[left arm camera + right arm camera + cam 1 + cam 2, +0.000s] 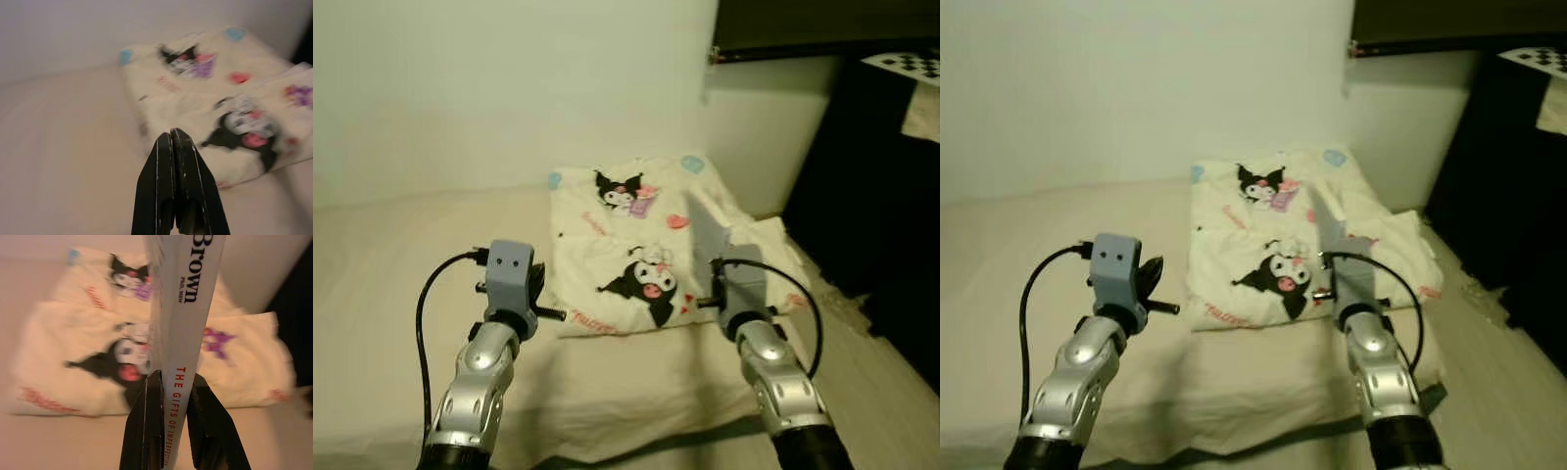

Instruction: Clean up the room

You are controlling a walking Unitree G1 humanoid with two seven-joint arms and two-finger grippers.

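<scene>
Grey-white and thin, your book stands upright with its spine facing the wrist camera, printed "Brown" in black and "THE GIFTS OF IMPERFECTION" in red, pinched at its lower end by the right gripper. You hold it well above the folded cream cartoon-print blanket on the beige bed. Your left gripper hovers beside the blanket, fingers pressed together on nothing.
</scene>
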